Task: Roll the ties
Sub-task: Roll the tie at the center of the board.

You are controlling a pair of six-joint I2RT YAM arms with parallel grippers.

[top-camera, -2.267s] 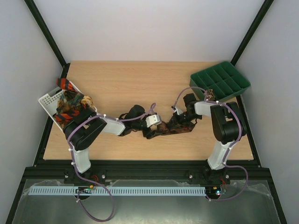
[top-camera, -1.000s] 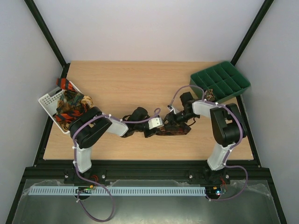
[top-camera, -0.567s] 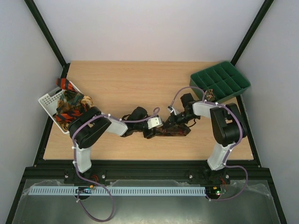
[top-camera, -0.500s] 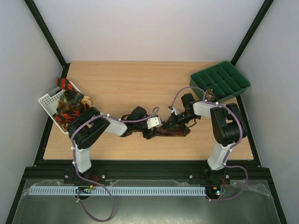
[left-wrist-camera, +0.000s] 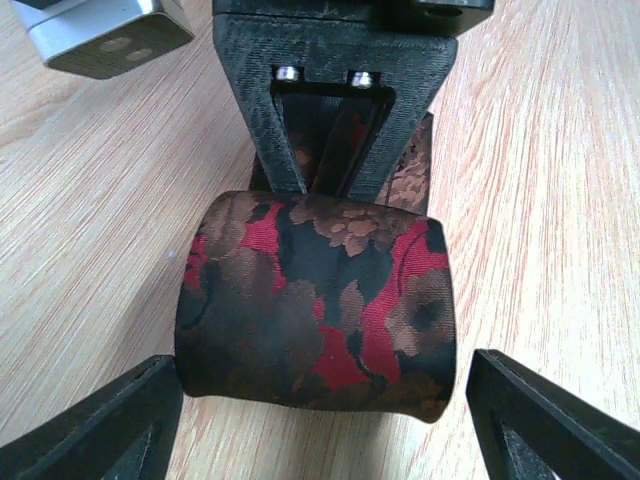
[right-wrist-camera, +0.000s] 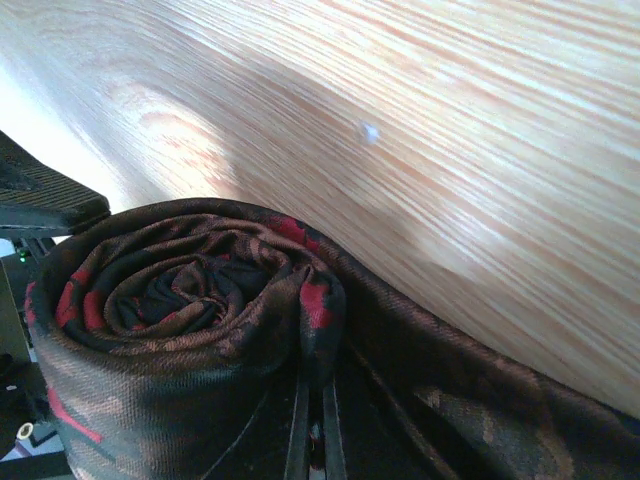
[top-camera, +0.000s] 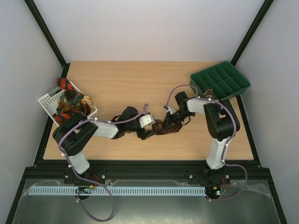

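The dark brown tie with red and tan flowers is mostly wound into a roll (left-wrist-camera: 315,310) lying on the table between the two arms (top-camera: 158,126). A short flat tail (top-camera: 174,127) runs right from it. My left gripper (left-wrist-camera: 322,365) is open, one finger on each side of the roll, not touching it. My right gripper (right-wrist-camera: 315,405) is shut on the tie's fabric at the foot of the roll (right-wrist-camera: 180,290). It faces the left wrist camera from behind the roll (left-wrist-camera: 335,110).
A white slotted basket (top-camera: 46,99) at the left edge holds several loose ties (top-camera: 70,106), orange-and-black striped and tan-gold. A green compartment tray (top-camera: 226,81) stands at the back right, with a small tan roll (top-camera: 209,93) in a near compartment.
The tie's short tail has become a little shorter. Both grippers and the roll have shifted left and slightly back.
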